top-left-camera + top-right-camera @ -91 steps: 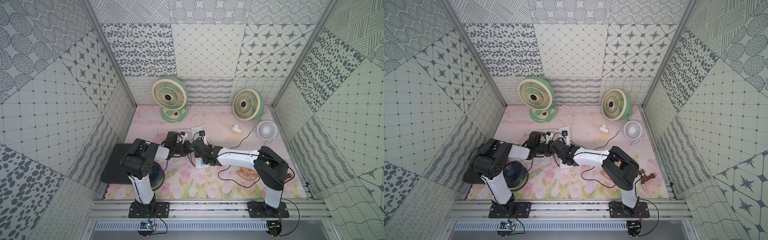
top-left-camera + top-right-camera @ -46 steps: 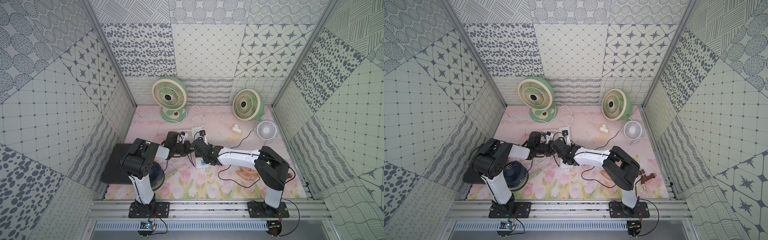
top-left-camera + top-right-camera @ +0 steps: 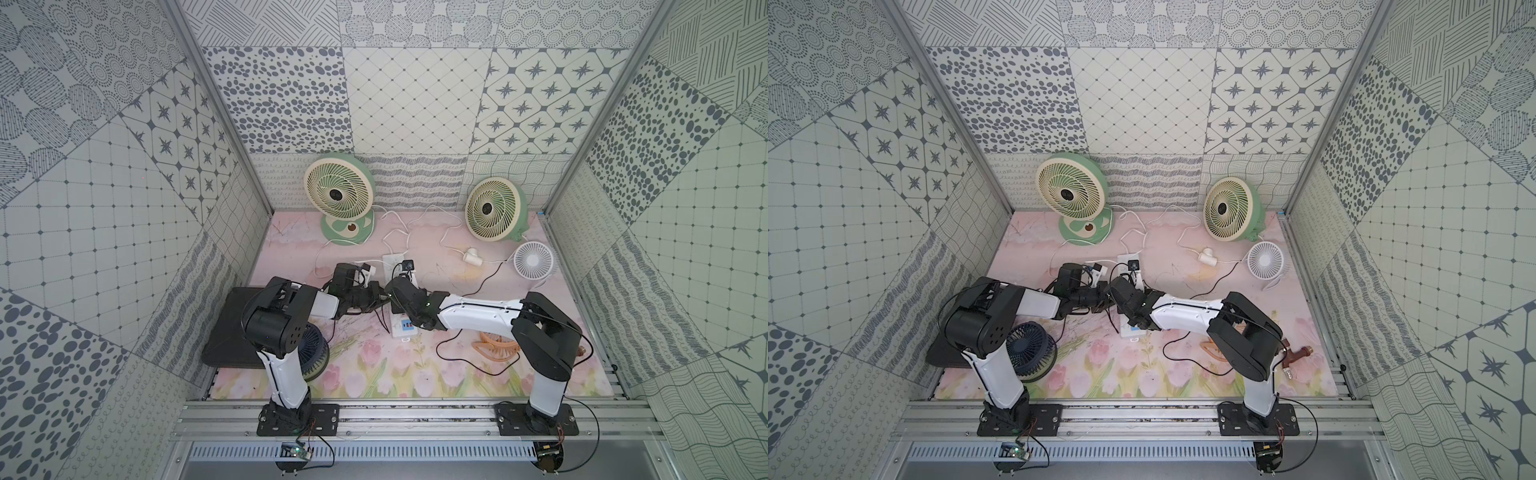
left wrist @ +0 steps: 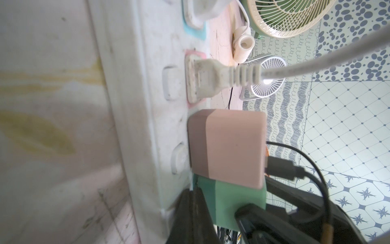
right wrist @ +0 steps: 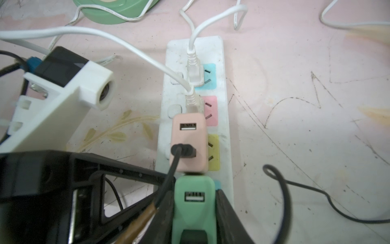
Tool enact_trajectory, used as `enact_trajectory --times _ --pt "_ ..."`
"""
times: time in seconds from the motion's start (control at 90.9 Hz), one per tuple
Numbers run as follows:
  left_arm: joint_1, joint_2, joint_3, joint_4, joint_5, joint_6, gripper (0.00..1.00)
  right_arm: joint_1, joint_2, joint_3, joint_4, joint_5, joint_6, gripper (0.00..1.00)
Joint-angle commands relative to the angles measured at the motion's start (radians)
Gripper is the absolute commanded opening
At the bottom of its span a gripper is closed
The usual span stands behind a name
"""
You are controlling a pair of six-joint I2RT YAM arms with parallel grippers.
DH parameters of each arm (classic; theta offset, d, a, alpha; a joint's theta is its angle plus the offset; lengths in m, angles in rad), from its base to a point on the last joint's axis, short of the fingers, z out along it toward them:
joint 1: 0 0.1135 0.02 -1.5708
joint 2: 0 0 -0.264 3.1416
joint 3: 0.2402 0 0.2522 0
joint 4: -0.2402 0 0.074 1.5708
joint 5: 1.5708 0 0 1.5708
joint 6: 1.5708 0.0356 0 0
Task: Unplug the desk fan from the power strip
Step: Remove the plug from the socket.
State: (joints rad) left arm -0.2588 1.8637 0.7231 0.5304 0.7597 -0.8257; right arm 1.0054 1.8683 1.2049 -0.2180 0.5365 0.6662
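The white power strip [image 5: 224, 88] lies along the middle of the mat, also in both top views [image 3: 392, 262] [image 3: 1126, 261]. It carries two white plugs [image 5: 195, 74], a pink USB adapter [image 5: 188, 135] and a green USB adapter [image 5: 194, 190]. My right gripper [image 5: 194, 200] is shut on the green adapter, one finger on each side. My left gripper [image 4: 194, 196] is shut with nothing in it, its tip against the strip beside that adapter. Two green desk fans [image 3: 338, 195] [image 3: 494, 210] stand at the back. Which fan the green adapter feeds does not show.
A small white fan [image 3: 533, 260] stands back right, a dark blue fan [image 3: 1027, 351] by the left arm's base, an orange fan [image 3: 496, 347] under the right arm. White cords and a black cable [image 5: 295, 190] trail over the mat. A black pad [image 3: 228, 328] lies left.
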Motion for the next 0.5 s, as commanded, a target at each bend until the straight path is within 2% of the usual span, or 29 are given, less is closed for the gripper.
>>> enact_trajectory --times 0.0,0.077,0.253,0.363,0.484 --pt "0.020 0.010 -0.008 -0.110 -0.072 0.031 0.00 0.041 0.031 0.073 0.000 0.081 -0.050 0.15" --pt "0.020 0.009 -0.008 -0.110 -0.072 0.031 0.00 0.032 0.012 0.059 -0.003 0.081 -0.041 0.15" --pt "0.020 0.008 -0.008 -0.108 -0.071 0.030 0.00 -0.044 -0.061 -0.054 0.071 -0.027 0.050 0.15" --pt "0.020 0.001 -0.011 -0.110 -0.071 0.031 0.00 -0.021 -0.042 -0.023 0.056 -0.016 0.030 0.15" --pt "0.021 -0.003 -0.011 -0.114 -0.074 0.033 0.00 0.046 0.016 0.059 0.007 0.060 -0.026 0.15"
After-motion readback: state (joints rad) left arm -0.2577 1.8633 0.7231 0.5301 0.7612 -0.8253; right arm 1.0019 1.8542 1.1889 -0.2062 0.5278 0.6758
